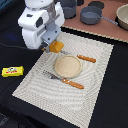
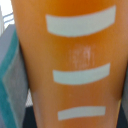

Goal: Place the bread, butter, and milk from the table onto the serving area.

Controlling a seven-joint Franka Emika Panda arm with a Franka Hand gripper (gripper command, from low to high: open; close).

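Note:
My gripper [image 1: 52, 46] is shut on the bread [image 1: 57, 47], a golden-orange loaf, and holds it just above the far corner of the beige striped serving area [image 1: 95, 75], on the exterior view's left. In the wrist view the bread [image 2: 75, 60] fills the picture, with pale slashes, and one grey finger pad [image 2: 11, 85] presses its side. The butter [image 1: 12, 71], a flat yellow packet, lies on the black table [image 1: 15, 52] at the exterior view's left, off the mat. The round tan plate [image 1: 67, 65] sits mid-mat. The milk is out of view.
A fork [image 1: 62, 79] and a knife [image 1: 85, 58] with orange-brown handles lie on either side of the plate. A brown wooden board [image 1: 107, 27] with grey pots [image 1: 91, 16] stands behind the mat. The white arm body [image 1: 37, 22] hides the table behind it.

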